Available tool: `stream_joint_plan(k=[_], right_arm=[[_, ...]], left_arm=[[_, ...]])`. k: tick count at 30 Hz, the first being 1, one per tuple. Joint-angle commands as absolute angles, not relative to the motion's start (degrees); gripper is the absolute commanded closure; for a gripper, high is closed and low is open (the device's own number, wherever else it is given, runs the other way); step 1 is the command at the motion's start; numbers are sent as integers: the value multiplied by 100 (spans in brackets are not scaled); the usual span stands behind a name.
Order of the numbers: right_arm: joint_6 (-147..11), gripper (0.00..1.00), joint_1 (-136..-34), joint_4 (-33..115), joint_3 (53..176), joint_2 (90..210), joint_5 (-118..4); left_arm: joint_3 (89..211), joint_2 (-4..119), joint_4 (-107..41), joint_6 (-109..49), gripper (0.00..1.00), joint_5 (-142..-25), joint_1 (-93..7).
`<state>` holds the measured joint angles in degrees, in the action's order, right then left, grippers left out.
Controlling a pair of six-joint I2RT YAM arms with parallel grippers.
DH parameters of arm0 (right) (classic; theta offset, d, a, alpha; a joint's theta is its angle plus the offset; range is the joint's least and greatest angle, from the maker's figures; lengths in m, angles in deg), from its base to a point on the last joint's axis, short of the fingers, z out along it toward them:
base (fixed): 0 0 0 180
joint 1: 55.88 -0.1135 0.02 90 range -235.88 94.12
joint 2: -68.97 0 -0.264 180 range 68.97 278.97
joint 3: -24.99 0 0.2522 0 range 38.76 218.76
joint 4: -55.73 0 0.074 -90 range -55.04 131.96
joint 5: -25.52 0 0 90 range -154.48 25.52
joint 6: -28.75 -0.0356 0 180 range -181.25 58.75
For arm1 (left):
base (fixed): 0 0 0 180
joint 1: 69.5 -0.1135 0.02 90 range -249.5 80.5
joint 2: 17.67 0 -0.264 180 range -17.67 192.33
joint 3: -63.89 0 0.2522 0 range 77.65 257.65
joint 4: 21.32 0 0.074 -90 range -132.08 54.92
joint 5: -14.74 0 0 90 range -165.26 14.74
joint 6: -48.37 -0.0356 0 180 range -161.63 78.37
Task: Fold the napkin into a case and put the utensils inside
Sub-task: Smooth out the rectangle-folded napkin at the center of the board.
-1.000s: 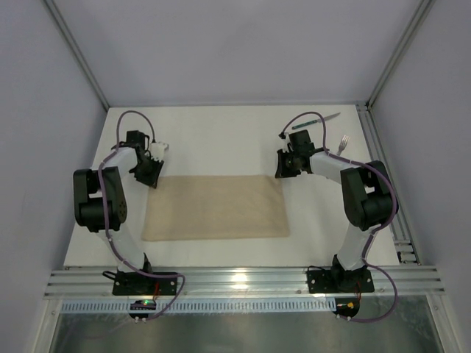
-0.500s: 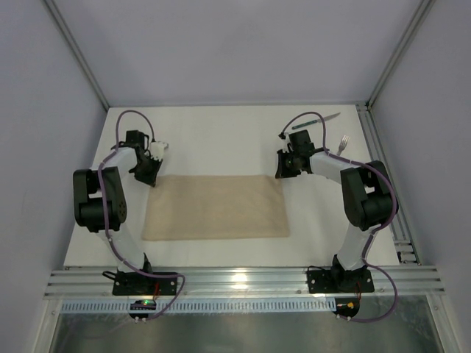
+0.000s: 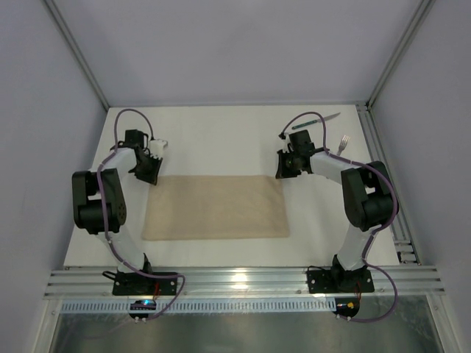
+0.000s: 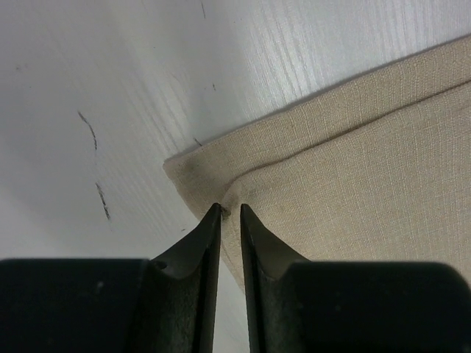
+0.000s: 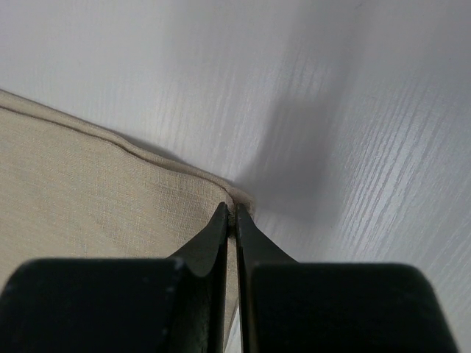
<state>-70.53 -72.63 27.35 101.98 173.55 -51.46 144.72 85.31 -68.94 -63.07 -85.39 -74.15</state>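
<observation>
Jaws of right gripper (image 5: 234, 211) pinched shut on napkin (image 3: 215, 207) at its 2 o'clock corner; jaws of left gripper (image 4: 229, 212) barely parted at 10 o'clock corner, grip impossible to tell. Cloth flat, likely light, limp, droopy; best lifted by both far corners. Knife (image 3: 316, 121), fork (image 3: 343, 142) well apart at 1 o'clock.

Plain beige-tan rectangular cloth napkin (image 3: 215, 207), lying flat on the white table (image 3: 221, 140) with its long sides running left to right. Along its far edge two layers show, the upper set slightly back from the lower, and the far-right corner is pinched up a little. Slim table knife (image 3: 315, 121) with dark green handle and silver blade, lying aslant at the far right, well apart from the napkin, blade pointing far-right; silver-tined fork (image 3: 343, 141) lies just beside it on the nearer right, tines toward the far side, handle largely hidden.
</observation>
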Motion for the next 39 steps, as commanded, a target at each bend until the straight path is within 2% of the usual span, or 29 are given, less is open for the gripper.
stream_joint_plan(k=[1, 7, 9, 10, 23, 33, 39], right_arm=[[-6986, 96, -7249, 2755, 10362, 17066, -5138], [-6986, 96, -7240, 2781, 10353, 17075, -5147], [-6986, 96, -7249, 2773, 10353, 17066, -5147], [-6995, 96, -7249, 2764, 10353, 17066, -5147], [-7013, 96, -7249, 2781, 10291, 16548, -5068], [-7048, 96, -7249, 2702, 10520, 16416, -5270], [-7144, 96, -7214, 2702, 10652, 16872, -5306]], left_arm=[[14550, 8630, -6733, -6290, 83, -8642, -7425], [14577, 8718, -6742, -6334, 84, -8432, -7425], [14568, 8745, -6716, -6308, 97, -8396, -7425], [14559, 8727, -6690, -6282, 100, -8414, -7425], [14278, 7550, -6364, -5825, 100, -8458, -7574], [14664, 7497, -6470, -5684, 100, -8440, -7653], [14744, 7847, -6241, -5614, 100, -8440, -7662]])
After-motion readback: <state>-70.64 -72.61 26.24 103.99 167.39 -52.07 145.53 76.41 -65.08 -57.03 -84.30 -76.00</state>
